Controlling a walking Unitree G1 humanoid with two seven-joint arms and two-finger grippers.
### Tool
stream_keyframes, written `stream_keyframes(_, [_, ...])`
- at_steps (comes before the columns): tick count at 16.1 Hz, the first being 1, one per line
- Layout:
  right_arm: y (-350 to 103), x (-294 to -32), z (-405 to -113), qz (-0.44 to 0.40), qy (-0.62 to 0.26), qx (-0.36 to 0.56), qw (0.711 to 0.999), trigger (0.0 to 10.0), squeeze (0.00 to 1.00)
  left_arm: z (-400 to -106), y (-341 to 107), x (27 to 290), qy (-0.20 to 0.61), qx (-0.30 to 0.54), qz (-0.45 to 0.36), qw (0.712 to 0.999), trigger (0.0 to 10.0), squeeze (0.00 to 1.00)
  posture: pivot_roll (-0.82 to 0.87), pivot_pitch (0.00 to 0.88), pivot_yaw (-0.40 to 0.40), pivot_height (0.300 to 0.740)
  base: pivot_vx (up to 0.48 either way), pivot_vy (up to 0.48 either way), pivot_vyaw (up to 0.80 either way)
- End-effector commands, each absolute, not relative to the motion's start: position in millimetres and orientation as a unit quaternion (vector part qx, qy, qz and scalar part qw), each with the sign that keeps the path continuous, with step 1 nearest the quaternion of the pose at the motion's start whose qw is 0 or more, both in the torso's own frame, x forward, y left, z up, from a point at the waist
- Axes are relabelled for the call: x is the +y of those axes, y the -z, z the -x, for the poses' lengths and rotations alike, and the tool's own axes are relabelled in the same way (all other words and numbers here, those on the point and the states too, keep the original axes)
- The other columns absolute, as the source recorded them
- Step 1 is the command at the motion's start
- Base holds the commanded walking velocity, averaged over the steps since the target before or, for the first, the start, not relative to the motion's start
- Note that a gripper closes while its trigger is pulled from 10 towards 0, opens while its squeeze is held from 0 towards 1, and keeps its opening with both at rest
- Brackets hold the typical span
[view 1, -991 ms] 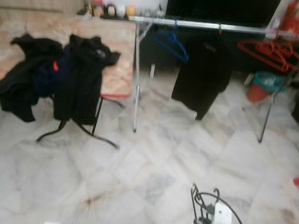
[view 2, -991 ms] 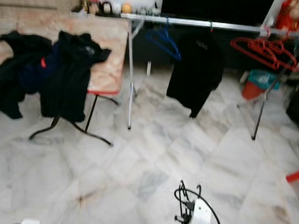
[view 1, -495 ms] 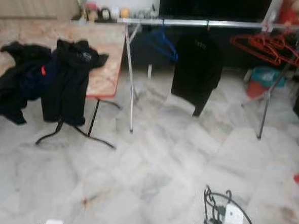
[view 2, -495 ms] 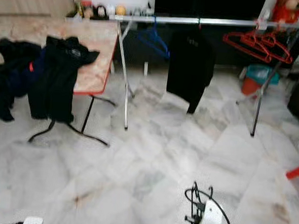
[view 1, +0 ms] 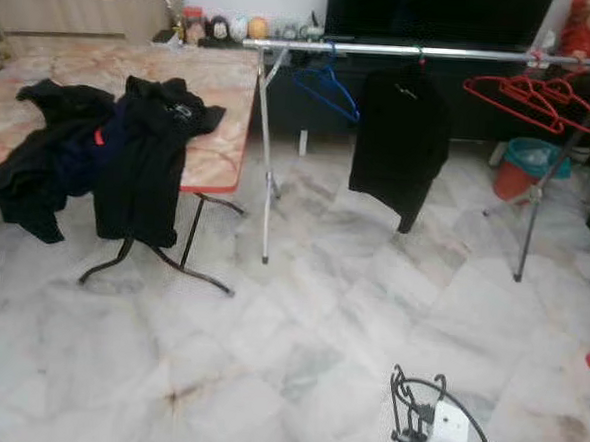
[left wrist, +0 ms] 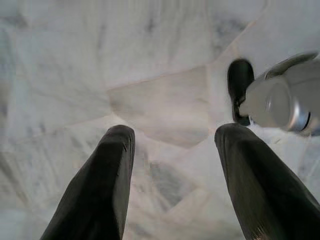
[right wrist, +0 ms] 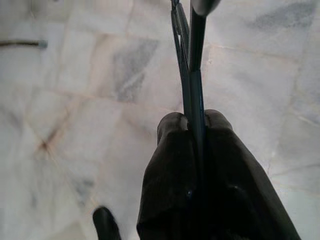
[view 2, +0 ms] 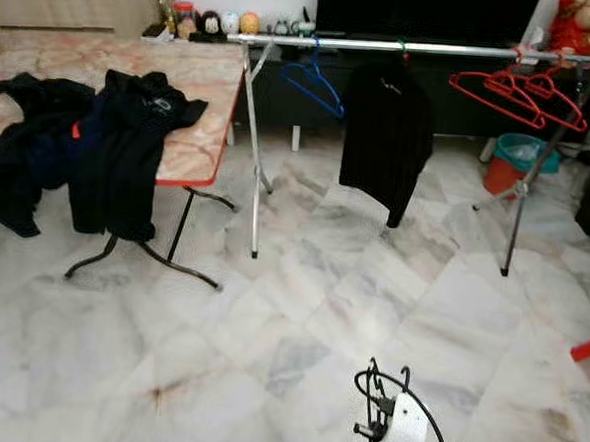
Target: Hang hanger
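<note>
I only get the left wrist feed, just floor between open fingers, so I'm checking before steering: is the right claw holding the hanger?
Observer: Yes. The right claw is shut on a thin black hanger, held low over the floor.
Operator: Where is the rail, and is there room on it?
Observer: The silver rail stands ahead, to the right of the table. A blue hanger, a black shirt and red hangers hang on it, with bare rail between the shirt and the red ones.
</note>
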State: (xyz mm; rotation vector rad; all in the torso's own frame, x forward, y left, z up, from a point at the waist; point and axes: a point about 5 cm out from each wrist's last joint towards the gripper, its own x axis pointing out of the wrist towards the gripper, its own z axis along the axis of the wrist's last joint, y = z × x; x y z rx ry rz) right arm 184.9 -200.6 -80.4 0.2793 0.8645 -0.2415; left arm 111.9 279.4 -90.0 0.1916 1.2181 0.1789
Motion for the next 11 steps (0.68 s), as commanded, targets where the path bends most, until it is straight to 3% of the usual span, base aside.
stream_keyframes(1, [79.9, -202.3, -185.5, -0.142, 0.127, 0.413, 0.890, 10.0, 0.00, -120.8, 88.3, 276.5, -0.075, 0.562, -0.094, 0.819, 10.0, 0.00, 0.02, 0.000, 0.019, 0.719, 0.480, 0.000, -0.64])
stream_keyframes(8, [80.2, -202.2, -184.9, -0.144, 0.131, 0.413, 0.889, 10.0, 0.00, -121.9, 87.8, 276.8, -0.073, 0.561, -0.095, 0.819, 10.0, 0.00, 0.01, 0.000, 0.024, 0.719, 0.480, 0.000, -0.61])
stream_keyframes(11, [79.3, -201.3, -186.6, -0.145, 0.131, 0.408, 0.892, 10.0, 0.00, -122.3, 87.6, 277.2, -0.075, 0.561, -0.095, 0.819, 10.0, 0.00, 0.01, 0.000, 0.028, 0.719, 0.480, 0.000, 0.00])
